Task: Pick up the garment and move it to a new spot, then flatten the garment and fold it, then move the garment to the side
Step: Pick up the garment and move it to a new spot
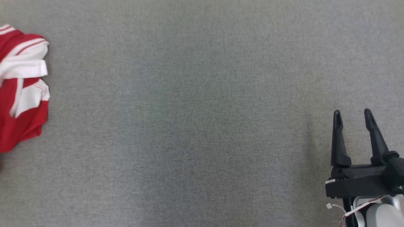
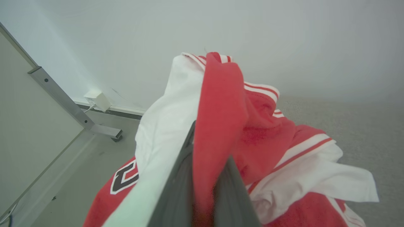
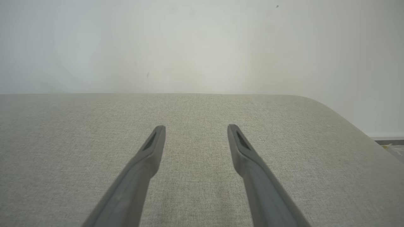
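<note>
A crumpled red and white garment lies at the far left edge of the grey cloth table top in the head view. In the left wrist view the garment bunches up around my left gripper, whose two dark fingers are shut on a raised fold of red and white cloth. A black and white letter patch shows on the red fabric low at the left of that view. My right gripper hovers over the lower right of the table, open, nothing between its fingers.
A pale wall rises behind the table's far edge. Left of the garment, off the table, stand a panel with a metal foot and a white box on the skirting.
</note>
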Robot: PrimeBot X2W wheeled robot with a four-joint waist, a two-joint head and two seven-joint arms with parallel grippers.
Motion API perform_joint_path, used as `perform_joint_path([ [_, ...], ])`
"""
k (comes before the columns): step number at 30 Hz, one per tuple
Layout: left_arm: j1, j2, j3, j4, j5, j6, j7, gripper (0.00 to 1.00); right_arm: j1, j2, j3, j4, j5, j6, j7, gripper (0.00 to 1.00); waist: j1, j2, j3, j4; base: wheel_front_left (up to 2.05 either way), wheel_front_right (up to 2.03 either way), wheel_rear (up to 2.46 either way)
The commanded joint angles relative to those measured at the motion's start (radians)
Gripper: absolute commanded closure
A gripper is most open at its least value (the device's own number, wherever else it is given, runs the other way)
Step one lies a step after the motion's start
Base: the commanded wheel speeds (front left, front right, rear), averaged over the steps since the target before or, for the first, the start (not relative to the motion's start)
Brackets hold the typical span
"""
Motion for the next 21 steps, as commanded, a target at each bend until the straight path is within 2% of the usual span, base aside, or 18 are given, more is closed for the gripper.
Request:
perform_joint_path([
  [1, -0.022, 0.005, 0.006, -0.014, -0.005, 0.009, -0.037, 1.00, 0.007, -0.002, 0.003, 0.013, 0.009, -0.002, -0.013, 0.00, 0.0000, -0.0001, -0.034, 0.009, 0.00, 0.00, 0.00],
  [5, -0.063, 0.015, 0.000, -0.088, 0.025, 0.024, -0.089, 1.00, 0.018, -0.002, 0.011, 0.049, 0.025, -0.002, -0.038, 0.00, 0.0000, -0.0001, -0.081, 0.009, 0.00, 0.00, 0.00],
  [12, -0.120, -0.001, -0.051, -0.248, 0.066, 0.018, -0.095, 1.00, 0.026, -0.002, 0.022, 0.111, 0.060, -0.002, -0.072, 0.00, 0.0000, -0.0001, -0.137, -0.010, 0.00, 0.00, 0.00],
  [16, -0.159, -0.031, -0.108, -0.386, 0.083, 0.008, -0.044, 1.00, 0.028, -0.002, 0.036, 0.154, 0.086, -0.002, -0.086, 0.00, 0.0000, -0.0001, -0.165, -0.040, 0.00, 0.00, 0.00],
  [21, -0.203, -0.099, -0.170, -0.573, 0.077, 0.010, 0.041, 1.00, 0.033, -0.002, 0.049, 0.194, 0.118, -0.002, -0.098, 0.00, 0.0000, -0.0001, -0.193, -0.093, 0.00, 0.00, 0.00],
])
